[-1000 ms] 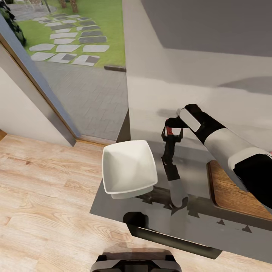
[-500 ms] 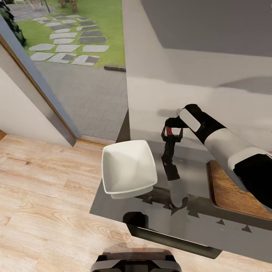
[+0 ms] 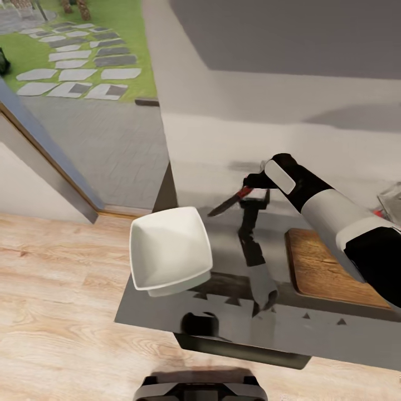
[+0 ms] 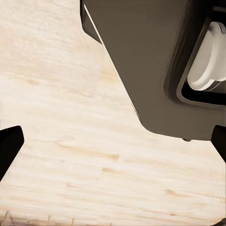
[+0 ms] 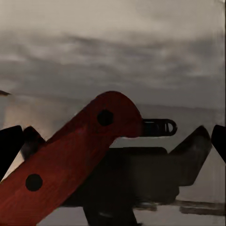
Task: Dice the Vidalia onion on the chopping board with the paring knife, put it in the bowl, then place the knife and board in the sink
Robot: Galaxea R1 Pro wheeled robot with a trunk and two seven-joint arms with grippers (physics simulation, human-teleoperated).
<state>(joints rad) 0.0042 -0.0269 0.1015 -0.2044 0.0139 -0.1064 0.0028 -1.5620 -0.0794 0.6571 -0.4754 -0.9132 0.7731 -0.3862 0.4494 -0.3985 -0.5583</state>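
My right gripper hangs over the glossy grey countertop, open above the paring knife. The knife's dark blade points left, toward the white bowl at the counter's left end. The red handle lies slantwise between the right fingertips. The brown chopping board lies on the counter under my right forearm, which hides part of it. What looks like the sink's steel edge shows at the right border. The onion is out of view. My left gripper is open over the wooden floor.
A pale wall backs the counter. Left of it a glass door gives onto grey paving and a lawn. Light wood floor runs in front, and my dark base stands at the counter's front edge.
The view has shifted, so the bowl, board and counter sit further left in the picture. The knife has turned below my right gripper, and its blade now shows pointing left.
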